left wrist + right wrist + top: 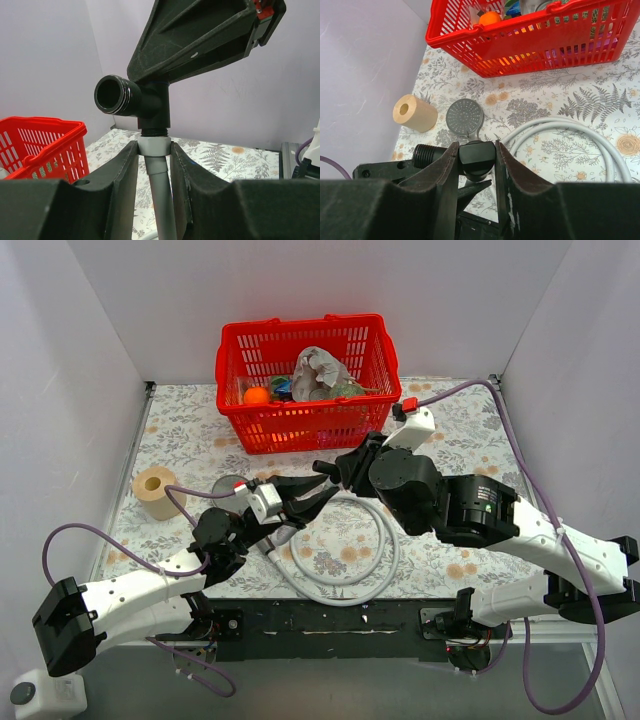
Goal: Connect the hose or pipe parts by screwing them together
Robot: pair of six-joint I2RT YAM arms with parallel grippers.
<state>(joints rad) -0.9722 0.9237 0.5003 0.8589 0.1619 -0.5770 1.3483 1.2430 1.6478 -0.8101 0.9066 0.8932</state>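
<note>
1. My left pincer (154, 150) is clamped on the hose (161, 195) end nut, its coil at six o'clock
2. My right pincer (476, 150) clamps the black fitting (476, 159) atop that nut
3. Shower head (230, 485) lies at nine o'clock

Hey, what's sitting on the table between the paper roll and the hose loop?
The shower head, face up, lies between the roll and the hose. The right wrist view shows it best.
</note>
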